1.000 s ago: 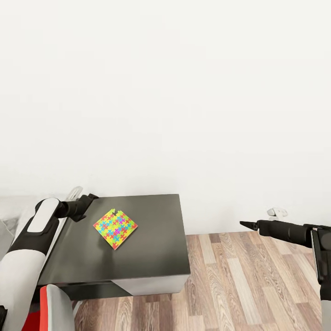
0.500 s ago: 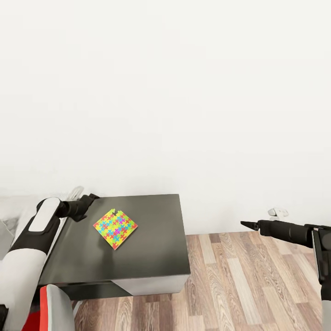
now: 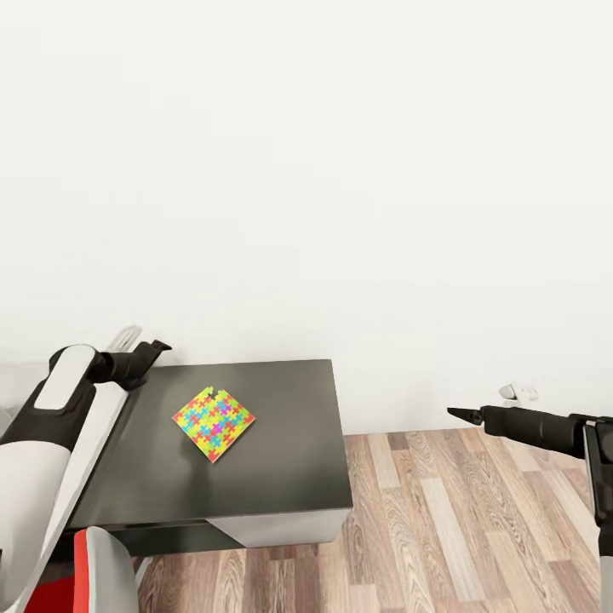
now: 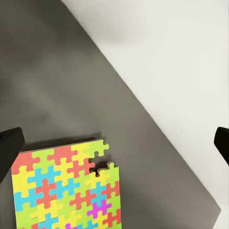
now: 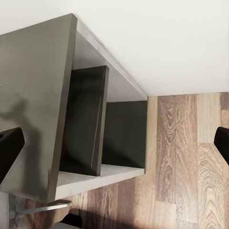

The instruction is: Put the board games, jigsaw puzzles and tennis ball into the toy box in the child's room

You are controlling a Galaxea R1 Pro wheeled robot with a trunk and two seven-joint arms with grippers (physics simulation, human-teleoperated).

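white wall, wood plank floor (image 3: 477,528), dark grey cabinet top (image 3: 281,460) in front of the robot. one jigsaw puzzle (image 3: 214,422) lies flat on that top, turned corner-on like a diamond, nearer its left half and well clear of every edge. in the left wrist view the same slab (image 4: 67,188) shows a notched corner where a piece or two looks missing.

left gripper (image 3: 153,350) hovers by the cabinet's back left corner, apart from the puzzle; the wrist view shows its two fingertips (image 4: 9,148) wide apart at the frame sides, so jaws spread, holding nothing. right gripper (image 3: 457,415) is out over the floor, well away from the cabinet; its fingertips (image 5: 9,150) likewise stand wide apart, nothing held.

handling, as judgement: thin, light, fairly stiff slab, lying flush, so no gap under an edge for a finger. interlocked pieces may flex or part if pinched at the notched corner. best bet: take it at a whole corner or edge, perhaps after sliding it to overhang the cabinet rim.
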